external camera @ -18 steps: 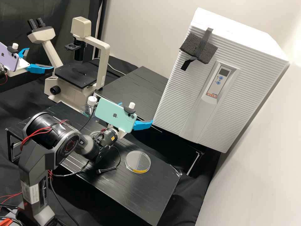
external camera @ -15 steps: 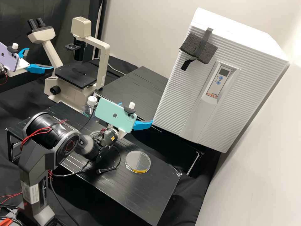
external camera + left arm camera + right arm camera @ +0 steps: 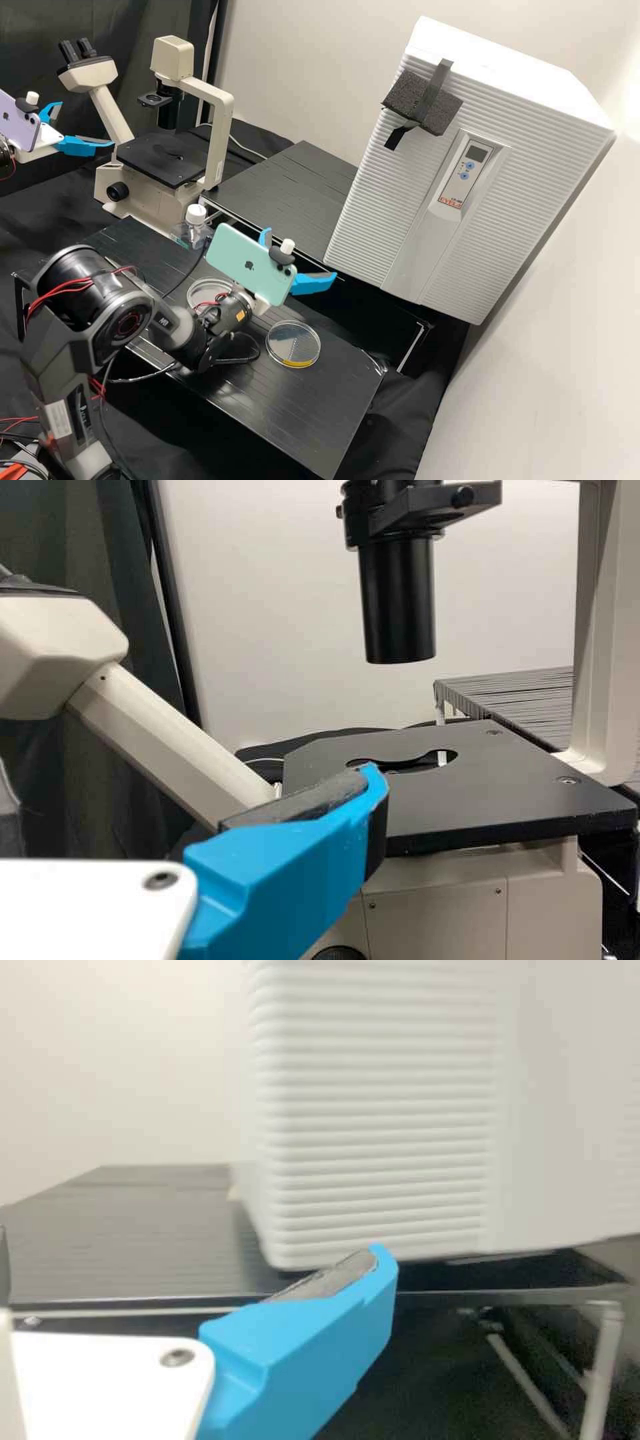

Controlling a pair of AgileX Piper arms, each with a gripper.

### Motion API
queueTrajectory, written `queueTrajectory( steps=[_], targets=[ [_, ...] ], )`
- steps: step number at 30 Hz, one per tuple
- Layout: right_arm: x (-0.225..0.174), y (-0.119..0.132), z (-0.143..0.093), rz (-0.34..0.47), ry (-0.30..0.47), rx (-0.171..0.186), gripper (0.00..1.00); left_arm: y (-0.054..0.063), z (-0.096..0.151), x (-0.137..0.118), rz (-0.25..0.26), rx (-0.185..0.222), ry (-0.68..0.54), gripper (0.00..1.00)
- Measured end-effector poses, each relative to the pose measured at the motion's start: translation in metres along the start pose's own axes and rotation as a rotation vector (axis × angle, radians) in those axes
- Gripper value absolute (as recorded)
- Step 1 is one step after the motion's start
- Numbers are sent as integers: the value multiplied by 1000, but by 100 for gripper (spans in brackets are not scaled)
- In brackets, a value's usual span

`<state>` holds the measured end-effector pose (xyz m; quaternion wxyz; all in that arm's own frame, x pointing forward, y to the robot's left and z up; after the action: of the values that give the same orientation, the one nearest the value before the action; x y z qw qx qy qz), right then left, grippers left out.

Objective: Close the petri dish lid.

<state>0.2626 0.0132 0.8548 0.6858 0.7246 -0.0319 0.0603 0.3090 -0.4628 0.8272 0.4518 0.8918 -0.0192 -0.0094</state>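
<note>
In the high view, a clear round petri dish (image 3: 293,344) with a yellow patch at its near edge lies on the black bench. A second clear round piece (image 3: 201,288), partly hidden by the right arm, lies farther left; which one is the lid I cannot tell. My right gripper (image 3: 302,253) is open above and beyond the dish, touching neither piece. My left gripper (image 3: 87,124) hangs open at the upper left by the microscope. In the left wrist view the left gripper (image 3: 190,790) faces the microscope stage; in the right wrist view the right gripper (image 3: 190,1260) faces the white box.
A beige microscope (image 3: 213,143) stands at the back left, and a capped clear bottle (image 3: 194,227) behind the right arm. The large white ribbed box (image 3: 373,200) rises at the right, beside a raised black platform (image 3: 280,187).
My right gripper has shifted a little down and to the right in the high view, while its arm's nearer joints moved left. The second clear piece has come into sight. The left arm stayed still.
</note>
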Motion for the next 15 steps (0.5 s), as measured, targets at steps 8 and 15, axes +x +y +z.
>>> queueTrajectory(
  steps=[8,15],
  targets=[
    [-41,28,27,96,-53,52,100,0,0,0,0,0,0,100],
    [-72,34,39,89,-107,59,100,0,0,0,0,0,0,100]
  ],
)
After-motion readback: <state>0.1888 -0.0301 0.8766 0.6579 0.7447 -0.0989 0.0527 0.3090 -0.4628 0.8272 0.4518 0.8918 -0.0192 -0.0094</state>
